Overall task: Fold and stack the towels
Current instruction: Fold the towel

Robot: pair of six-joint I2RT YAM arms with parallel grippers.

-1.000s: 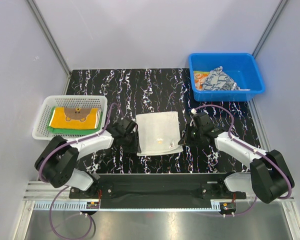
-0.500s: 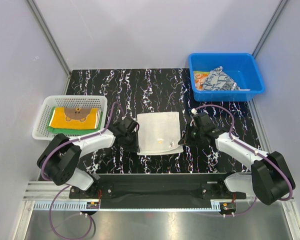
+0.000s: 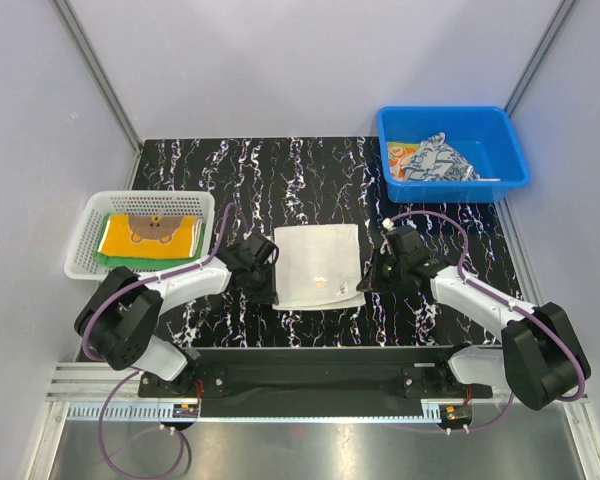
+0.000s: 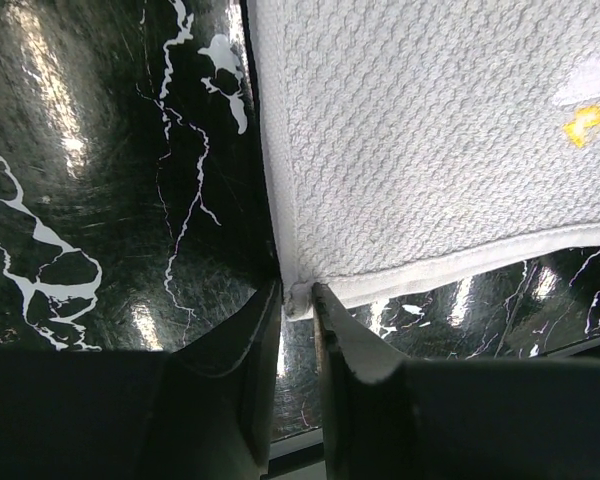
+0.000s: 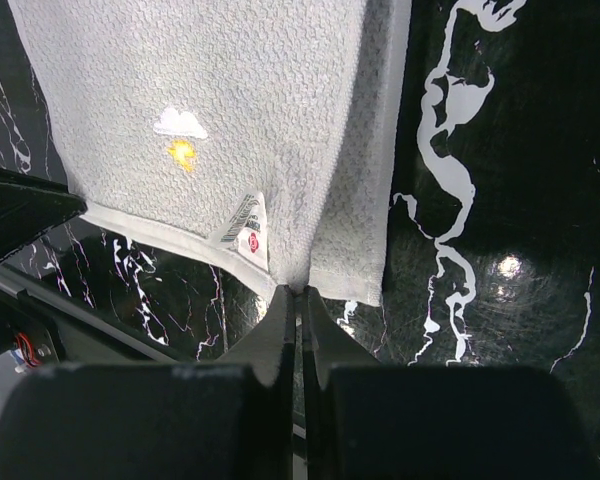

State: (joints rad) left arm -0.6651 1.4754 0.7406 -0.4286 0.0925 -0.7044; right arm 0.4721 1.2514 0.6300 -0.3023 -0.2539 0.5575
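Note:
A plain white towel (image 3: 315,262) lies flat in the middle of the black marble table. My left gripper (image 3: 273,293) is at its near left corner; in the left wrist view the jaws (image 4: 298,300) are closing on that corner of the towel (image 4: 430,140). My right gripper (image 3: 365,285) is at the near right corner; in the right wrist view it (image 5: 298,292) is shut on a pinch of the towel (image 5: 230,100) beside its label (image 5: 245,225). An orange-yellow bear towel (image 3: 152,235) lies on a green towel (image 3: 108,258) in the white basket.
The white basket (image 3: 85,235) stands at the left edge. A blue bin (image 3: 450,113) at the back right holds the navy-and-white towel (image 3: 435,158) and an orange-marked towel (image 3: 400,155). Grey walls enclose the table.
Both grippers have shifted only slightly at the towel's near corners. The towel's near edge has hardly moved.

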